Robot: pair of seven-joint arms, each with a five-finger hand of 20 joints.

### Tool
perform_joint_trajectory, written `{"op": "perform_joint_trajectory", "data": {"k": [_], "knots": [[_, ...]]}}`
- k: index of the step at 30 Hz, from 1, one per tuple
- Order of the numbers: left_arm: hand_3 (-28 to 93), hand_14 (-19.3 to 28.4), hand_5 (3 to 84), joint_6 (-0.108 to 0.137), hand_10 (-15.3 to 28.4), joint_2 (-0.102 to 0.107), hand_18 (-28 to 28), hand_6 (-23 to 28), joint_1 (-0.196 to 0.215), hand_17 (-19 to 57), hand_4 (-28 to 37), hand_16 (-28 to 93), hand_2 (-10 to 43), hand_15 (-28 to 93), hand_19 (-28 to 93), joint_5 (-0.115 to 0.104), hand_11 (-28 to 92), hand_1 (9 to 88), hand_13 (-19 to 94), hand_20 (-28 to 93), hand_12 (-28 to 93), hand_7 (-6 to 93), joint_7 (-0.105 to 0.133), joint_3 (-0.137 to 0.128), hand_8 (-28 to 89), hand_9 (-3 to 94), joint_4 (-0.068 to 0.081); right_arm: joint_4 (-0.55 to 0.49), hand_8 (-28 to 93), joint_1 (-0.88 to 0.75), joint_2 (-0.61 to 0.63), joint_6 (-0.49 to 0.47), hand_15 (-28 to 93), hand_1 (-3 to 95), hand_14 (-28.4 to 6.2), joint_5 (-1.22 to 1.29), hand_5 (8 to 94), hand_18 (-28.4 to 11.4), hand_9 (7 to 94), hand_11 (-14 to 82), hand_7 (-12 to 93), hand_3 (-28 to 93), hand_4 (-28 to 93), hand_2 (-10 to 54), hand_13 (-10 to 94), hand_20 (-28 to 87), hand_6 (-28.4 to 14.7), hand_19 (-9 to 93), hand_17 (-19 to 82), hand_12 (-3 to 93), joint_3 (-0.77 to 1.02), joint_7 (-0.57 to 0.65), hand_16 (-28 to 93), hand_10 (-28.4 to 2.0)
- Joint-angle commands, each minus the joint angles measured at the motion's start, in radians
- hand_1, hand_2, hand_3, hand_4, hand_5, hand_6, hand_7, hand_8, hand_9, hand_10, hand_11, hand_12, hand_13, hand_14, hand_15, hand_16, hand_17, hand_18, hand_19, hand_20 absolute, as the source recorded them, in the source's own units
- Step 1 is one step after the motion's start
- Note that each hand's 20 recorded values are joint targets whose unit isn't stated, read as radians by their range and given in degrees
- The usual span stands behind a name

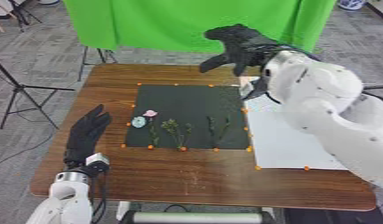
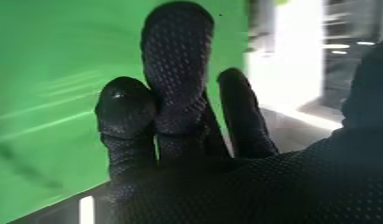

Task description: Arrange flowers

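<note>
The right hand is up past the table's far edge, fingers loosely extended and a little apart, pinching nothing; the left hand lies out over the table's left side, fingers straight.

On the dark mat, a pink flower and a pale blue flower sit by the left edge. A yellow-green sprig reaches down to the near edge, and leafy green stems lie towards the near-right corner.

All should weigh next to nothing: springy stems, soft heads that crush or shed easily (artificial, perhaps; the view is too coarse to settle it). Pinch each stem low, below bloom or leaves, lightly but firmly enough that it can't roll.
</note>
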Motion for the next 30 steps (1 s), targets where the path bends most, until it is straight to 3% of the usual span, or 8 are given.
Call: {"op": "perform_joint_trajectory", "data": {"k": [1, 6, 14, 30], "knots": [[72, 14.6, 42.3, 0.006, 12.3, -0.012, 9.6, 2.4, 0.016, 7.4, -28.3, 0, -9.5, 10, 2, 0.011, 16, 20.0, 35, 16, 11, 12.0, 0.003, 0.006, -7, 42.9, -0.004, 0.0, -4, -0.495, 0.196, -0.005, 51, 12.3, -9.4, 0.008, 34.2, -19.0, 39.2, 3.4, 1, 60, -11, -9.5, 82, 41, -1.8, 91, 52, 11.5, 0.431, 0.085, 27, -21.2], [72, 14.6, 42.3, 0.003, 12.3, -0.014, 9.6, 2.4, 0.016, 7.4, -28.3, 0, -9.5, 10, 2, 0.012, 16, 20.0, 36, 16, 11, 12.0, 0.002, 0.006, -7, 43.1, -0.004, 0.021, -4, -0.663, 0.206, 0.01, 51, 11.8, -9.7, -0.015, 33.3, -19.5, 38.5, 3.4, 1, 59, -13, -9.5, 82, 41, -1.5, 90, 52, 11.3, 0.579, 0.125, 26, -21.6], [72, 14.6, 42.6, 0.005, 12.4, -0.019, 9.6, 2.3, 0.022, 7.4, -28.3, 0, -9.5, 10, 2, 0.01, 16, 20.0, 36, 16, 11, 12.3, 0.006, 0.006, -7, 43.4, -0.007, 0.082, -5, -0.774, 0.19, -0.02, 51, 10.8, -10.0, -0.032, 31.9, -19.5, 35.3, 2.2, 2, 59, -14, -9.5, 81, 40, 1.0, 90, 52, 9.4, 0.658, 0.195, 26, -22.0], [72, 14.5, 43.5, 0.006, 12.6, -0.026, 9.6, 1.7, 0.035, 7.4, -28.3, 0, -9.5, 10, 2, 0.018, 16, 20.1, 36, 16, 11, 12.7, 0.018, 0.004, -7, 43.9, -0.032, 0.175, -5, -0.806, 0.137, -0.007, 50, 13.4, -8.6, -0.048, 35.2, -18.6, 39.8, 3.6, 4, 60, -15, -9.5, 84, 38, 0.1, 91, 54, 8.9, 0.608, 0.262, 25, -22.4]]}}
